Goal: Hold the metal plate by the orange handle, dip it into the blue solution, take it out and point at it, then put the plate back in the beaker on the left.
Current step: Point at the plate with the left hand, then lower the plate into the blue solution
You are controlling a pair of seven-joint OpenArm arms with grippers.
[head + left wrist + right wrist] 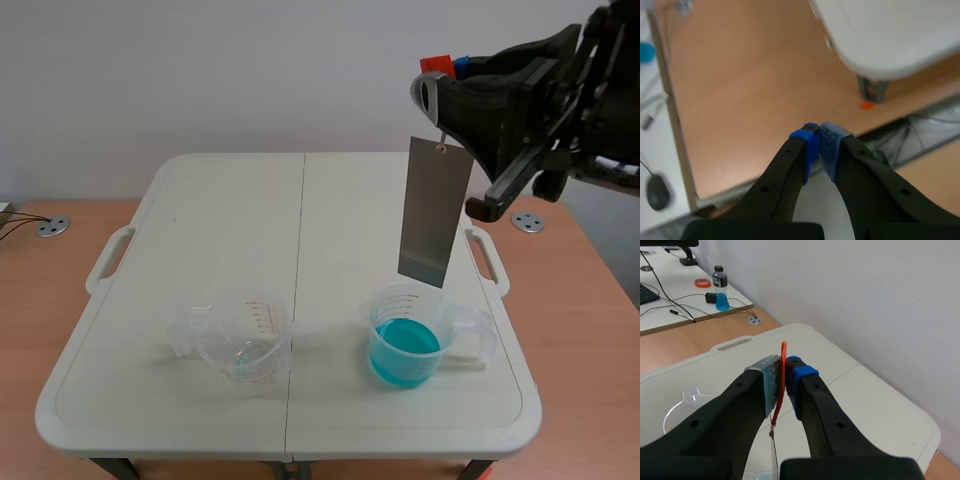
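Metal plate [436, 212] hangs upright at right centre of frame, lower edge just above the blue solution beaker [405, 352]. Right gripper [784, 374] is clamped on the orange handle [783, 352]. Left gripper [821, 145] is closed, holding nothing. Clear beaker [243, 345] sits lower left.

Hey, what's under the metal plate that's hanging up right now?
A clear beaker holding blue solution stands below the metal plate, which hangs from the right hand. The plate covers a strip of table behind it.
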